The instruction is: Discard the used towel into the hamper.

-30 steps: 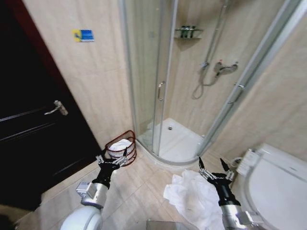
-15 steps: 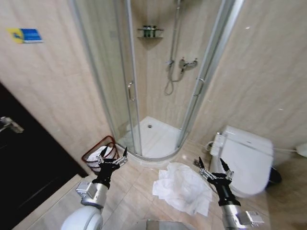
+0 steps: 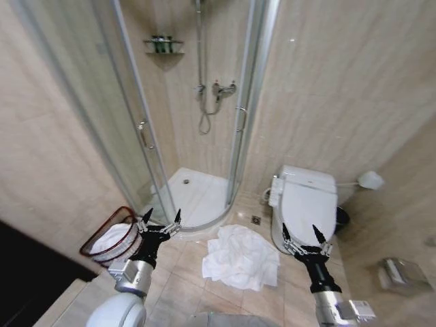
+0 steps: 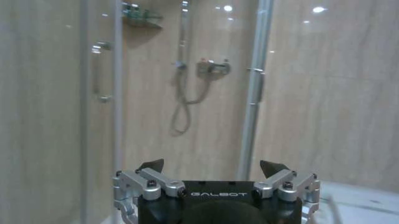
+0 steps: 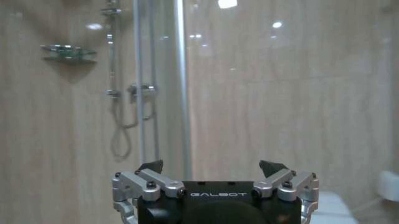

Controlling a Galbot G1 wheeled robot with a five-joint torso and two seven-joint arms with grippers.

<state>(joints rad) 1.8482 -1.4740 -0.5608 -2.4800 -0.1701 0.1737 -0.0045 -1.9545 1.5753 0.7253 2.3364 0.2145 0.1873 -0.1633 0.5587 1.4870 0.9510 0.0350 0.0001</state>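
A crumpled white towel [image 3: 240, 259] lies on the tiled floor in front of the shower, between my two arms. The hamper [image 3: 109, 240], a dark reddish-brown wire basket lined with something white, stands at the left against the wall by the shower door. My left gripper [image 3: 161, 219] is open and held up just right of the hamper, holding nothing. My right gripper [image 3: 303, 236] is open too, raised to the right of the towel in front of the toilet. Both wrist views show open, empty grippers [image 4: 212, 166] [image 5: 212, 166] facing the shower wall.
A corner shower [image 3: 187, 122] with glass doors stands ahead, its white tray [image 3: 197, 194] behind the towel. A white toilet [image 3: 304, 201] sits at the right, close behind my right gripper. A dark door [image 3: 27, 286] is at the lower left. A metal fitting [image 3: 398, 272] is on the right wall.
The whole view has swung to the right: door and hamper slid left, the toilet came fully into view. Both grippers stay raised and open; the towel lies as before.
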